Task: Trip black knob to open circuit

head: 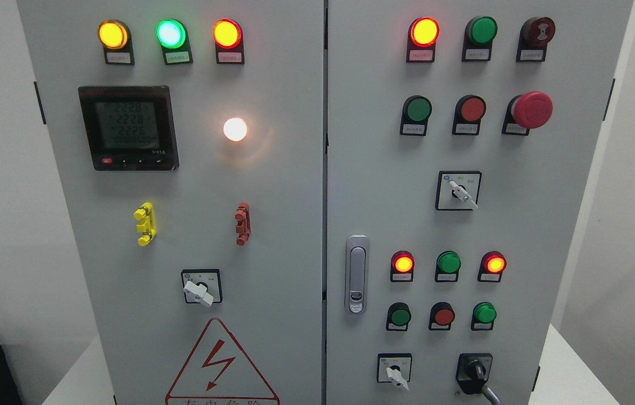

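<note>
Head view shows a grey painted sheet-metal control cabinet (295,225) with two doors; neither robot hand is in the frame, so I cannot tell whether either is released, clenched or grasping.

Nearest, at the bottom edge of the right door, sits the black plastic rotary knob on a black square plate (473,371). Its lever-shaped handle has its long axis on a diagonal, the free end pointing down and to the right, where a grey cable-like piece runs off the frame. Just to its left is a white-handled selector switch on a white-faced square plate (395,371), also pointing down-right.

On the left door's lower edge is a red-outlined triangular warning sign with a lightning bolt (219,365); the characters under it are cut off. Above it is another white-handled selector (201,289).

Higher up come a silver metal door latch (356,274), two rows of round red and green buttons and lamps, a yellow ribbed plastic connector (144,224) and a red-brown one (242,223).

Farther still are a black square digital meter (127,127) whose pale screen reads about 222.8 on its upper lines, a glowing white lamp (235,129) and a glossy red mushroom-head button (531,109). The small label plates are too blurred to read.
</note>
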Robot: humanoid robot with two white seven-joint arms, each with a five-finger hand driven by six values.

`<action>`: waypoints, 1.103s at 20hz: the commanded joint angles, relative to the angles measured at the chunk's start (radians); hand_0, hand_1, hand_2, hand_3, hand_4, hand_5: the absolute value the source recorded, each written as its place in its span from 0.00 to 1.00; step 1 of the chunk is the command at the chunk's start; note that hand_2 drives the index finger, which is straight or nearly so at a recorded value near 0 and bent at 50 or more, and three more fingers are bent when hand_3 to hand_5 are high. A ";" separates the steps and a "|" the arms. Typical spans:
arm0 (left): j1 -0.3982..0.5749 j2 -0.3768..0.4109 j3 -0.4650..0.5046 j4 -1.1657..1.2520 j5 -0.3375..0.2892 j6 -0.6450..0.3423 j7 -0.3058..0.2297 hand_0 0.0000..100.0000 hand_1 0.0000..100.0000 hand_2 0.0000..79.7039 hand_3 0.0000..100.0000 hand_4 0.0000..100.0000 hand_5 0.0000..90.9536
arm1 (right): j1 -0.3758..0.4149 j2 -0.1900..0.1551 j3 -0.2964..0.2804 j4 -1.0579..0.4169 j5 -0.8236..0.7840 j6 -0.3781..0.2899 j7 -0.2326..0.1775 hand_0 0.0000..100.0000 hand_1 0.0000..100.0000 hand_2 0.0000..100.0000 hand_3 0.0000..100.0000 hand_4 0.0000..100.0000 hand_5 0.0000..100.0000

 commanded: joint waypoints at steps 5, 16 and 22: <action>0.000 0.000 0.000 -0.025 0.000 0.000 0.000 0.12 0.39 0.00 0.00 0.00 0.00 | -0.001 0.001 -0.011 0.007 -0.002 0.000 -0.001 0.00 0.09 0.06 1.00 1.00 0.99; 0.000 0.000 0.000 -0.025 0.000 0.000 0.000 0.12 0.39 0.00 0.00 0.00 0.00 | -0.001 0.001 -0.011 0.007 -0.003 0.000 -0.001 0.00 0.09 0.06 1.00 1.00 0.99; 0.000 0.000 0.000 -0.025 0.000 0.000 0.000 0.12 0.39 0.00 0.00 0.00 0.00 | -0.004 0.001 -0.011 0.007 -0.003 0.000 0.001 0.00 0.08 0.06 1.00 1.00 0.99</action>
